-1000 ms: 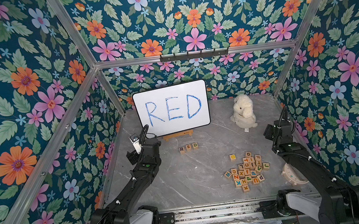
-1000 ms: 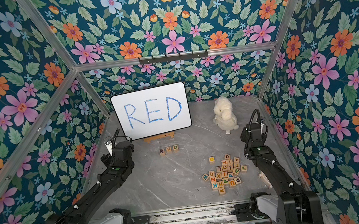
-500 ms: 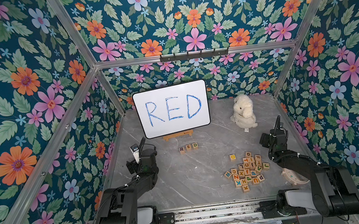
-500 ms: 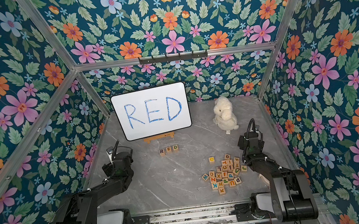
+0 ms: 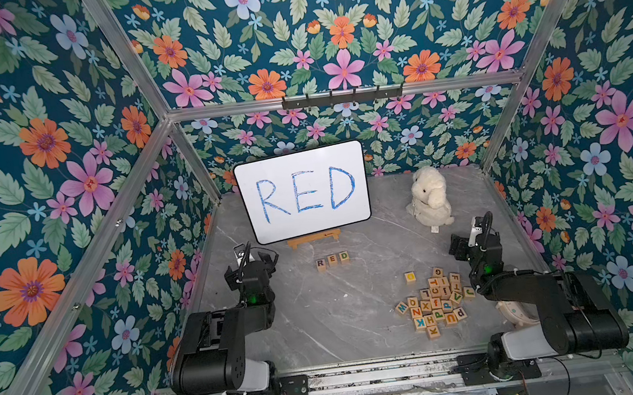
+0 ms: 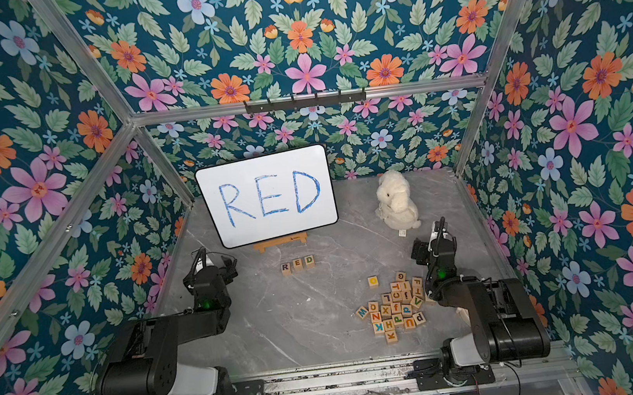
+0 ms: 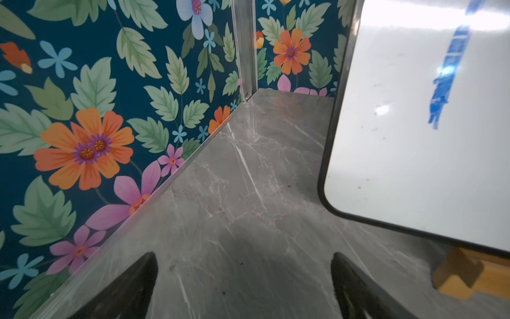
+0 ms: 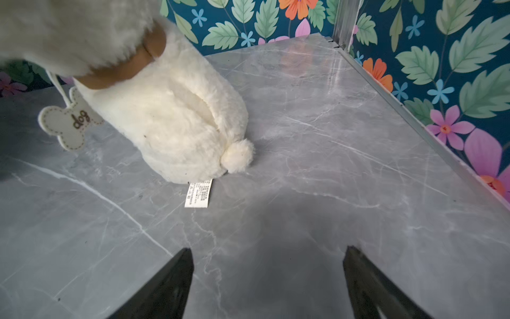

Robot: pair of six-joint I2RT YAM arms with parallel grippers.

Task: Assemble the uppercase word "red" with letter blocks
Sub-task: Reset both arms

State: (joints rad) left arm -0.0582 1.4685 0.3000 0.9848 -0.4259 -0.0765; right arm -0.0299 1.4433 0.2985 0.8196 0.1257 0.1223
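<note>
- both arms have lowered their pincers since a second ago, and the right one now hangs near the spare blocks.
- the left pincer (image 7: 244, 265) stays released and empty, over bare desk (image 5: 321, 327) beside the whiteboard (image 5: 302, 192).
- the right pincer (image 8: 267, 259) has widened; its jaws stand apart with nothing between them, near the plush dog (image 8: 171, 116).
- the word "red" (image 5: 332, 260) lies in a row just in front of the whiteboard: purple r, red e, green d.
- the spare letter blocks (image 5: 436, 302) lie heaped well apart from it.
- judgement: the word looks finished, and this lowering reads as the wrap-up.
</note>
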